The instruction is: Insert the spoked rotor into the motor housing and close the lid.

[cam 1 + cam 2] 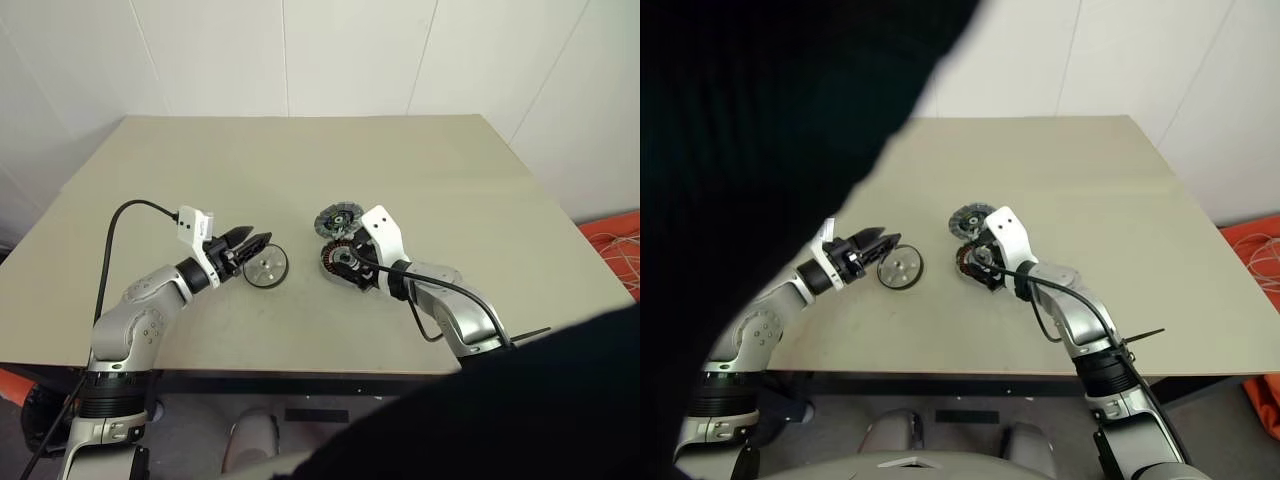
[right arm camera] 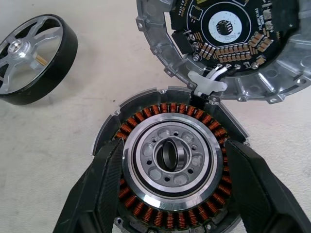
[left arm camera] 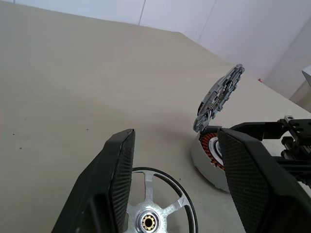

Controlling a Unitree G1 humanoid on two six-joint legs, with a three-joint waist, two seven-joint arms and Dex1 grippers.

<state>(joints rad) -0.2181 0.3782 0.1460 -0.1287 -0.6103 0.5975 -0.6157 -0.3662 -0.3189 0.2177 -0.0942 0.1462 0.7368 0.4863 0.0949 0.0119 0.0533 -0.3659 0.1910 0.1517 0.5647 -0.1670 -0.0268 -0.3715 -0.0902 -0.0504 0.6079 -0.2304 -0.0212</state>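
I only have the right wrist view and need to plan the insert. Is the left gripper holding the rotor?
Observer: No. The left gripper is open at the rotor, with a gap beside the rim. The rotor lies tilted on the table.
Operator: Is the lid lying flat or standing up?
Observer: The lid stands tilted up at the housing's edge, on the side away from the robot.
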